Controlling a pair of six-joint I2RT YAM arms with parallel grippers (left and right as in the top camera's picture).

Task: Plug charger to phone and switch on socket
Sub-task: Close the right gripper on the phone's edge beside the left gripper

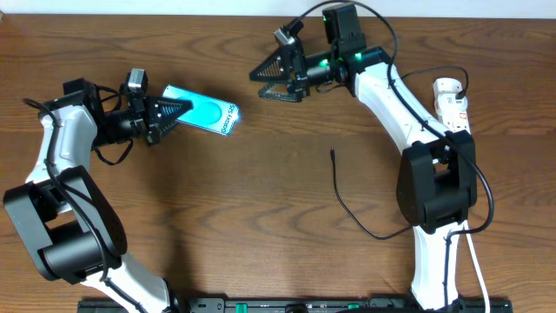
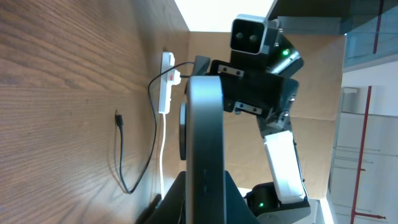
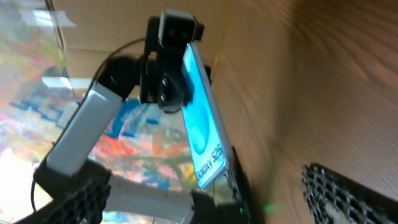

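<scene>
Your left gripper [image 1: 181, 109] is clamped on the Galaxy phone [image 1: 213, 113], upper left of the overhead frame, screen up. Your right gripper [image 1: 258, 84], top centre, has jaws wide w/ nothing btwn them. The charger plug [image 1: 334, 156] lies mid-frame on the table [image 1: 217, 217]; the power strip [image 1: 452, 103] is at upper right.

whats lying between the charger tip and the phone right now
Nothing: in the overhead view, only bare wooden table lies between the charger's plug tip and the phone.

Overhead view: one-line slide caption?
Left claw grips the phone; right claw hangs open; charger tip lies free on the table.
</scene>
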